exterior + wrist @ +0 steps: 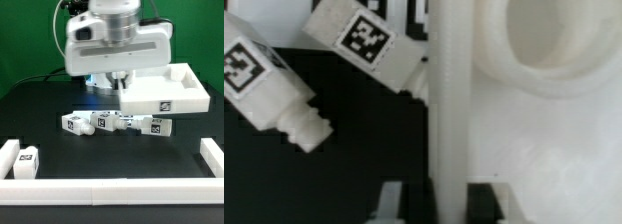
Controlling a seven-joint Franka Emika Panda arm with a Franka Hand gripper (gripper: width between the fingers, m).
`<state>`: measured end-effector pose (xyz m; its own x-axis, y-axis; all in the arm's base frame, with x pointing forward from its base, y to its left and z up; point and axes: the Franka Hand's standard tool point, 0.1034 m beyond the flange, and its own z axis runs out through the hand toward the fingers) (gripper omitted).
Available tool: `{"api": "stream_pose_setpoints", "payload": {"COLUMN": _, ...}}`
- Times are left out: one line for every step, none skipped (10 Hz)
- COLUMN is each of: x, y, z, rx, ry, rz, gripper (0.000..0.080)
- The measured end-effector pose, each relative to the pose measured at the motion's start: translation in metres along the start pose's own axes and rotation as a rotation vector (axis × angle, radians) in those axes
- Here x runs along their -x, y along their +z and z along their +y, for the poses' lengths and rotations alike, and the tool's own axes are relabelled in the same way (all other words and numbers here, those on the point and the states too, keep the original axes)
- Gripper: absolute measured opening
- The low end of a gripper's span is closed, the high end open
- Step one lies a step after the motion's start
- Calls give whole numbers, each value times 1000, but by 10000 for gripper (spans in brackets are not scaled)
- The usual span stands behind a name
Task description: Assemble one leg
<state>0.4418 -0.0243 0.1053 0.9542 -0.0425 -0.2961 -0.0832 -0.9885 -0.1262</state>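
From my console, the gripper [119, 82] hangs at the left side of the panel [172, 90], with the arm's white body straight above it. In the wrist view the gripper [441, 205] straddles the panel's raised rim [446, 130], with one finger [393, 206] on the outer side and the other on the inner side. The jaws stand narrow and close to the rim on both sides. They do pinch it (though the tips are soft and cut off at the frame's edge). Past the inner finger, the panel floor shows a round recess [553, 45].

The legs [105, 122] lie in a row on the black table [60, 95], just in front of the gripper and lower, toward the exterior camera. They lie roughly end to end, tags facing up. The row's far end runs along the panel's front face, on the exterior view's right.

In the wrist view, two of them show on the outer finger's side of the rim, both tilted. The nearest leg [370, 40] is on the table below the rim, partly hidden by it. The second leg [269, 90] lies beside it, further from the fingers.

A lone leg [28, 160] sits well away from the gripper, beside the border rail [120, 185], which runs along the front, beyond the row.
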Motion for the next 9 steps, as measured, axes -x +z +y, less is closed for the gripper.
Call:
{"api": "stream_pose_setpoints", "payload": {"x": -2, "y": 1, "z": 9, "rx": -7, "ry": 17, "rz": 6, "gripper": 54}}
{"api": "stream_pose_setpoints", "payload": {"x": -1, "y": 3, "z": 3, "rx": -4, "ry": 4, "rz": 1, "gripper": 54}}
{"api": "stream_pose_setpoints", "payload": {"x": -1, "y": 4, "z": 2, "rx": -4, "ry": 1, "rz": -1, "gripper": 54}}
{"api": "stream_pose_setpoints", "payload": {"x": -1, "y": 5, "z": 2, "rx": -4, "ry": 2, "rz": -2, "gripper": 54}}
{"api": "stream_pose_setpoints", "payload": {"x": 0, "y": 6, "z": 3, "rx": -4, "ry": 4, "rz": -4, "gripper": 54}}
{"api": "stream_pose_setpoints", "payload": {"x": -9, "y": 7, "z": 9, "rx": 11, "ry": -10, "rz": -6, "gripper": 54}}
{"api": "stream_pose_setpoints", "payload": {"x": -33, "y": 7, "z": 14, "rx": 26, "ry": -20, "rz": 4, "gripper": 54}}
{"api": "stream_pose_setpoints", "payload": {"x": -55, "y": 9, "z": 15, "rx": 27, "ry": -9, "rz": 14, "gripper": 54}}
{"api": "stream_pose_setpoints", "payload": {"x": -75, "y": 17, "z": 18, "rx": 15, "ry": 9, "rz": 18, "gripper": 54}}
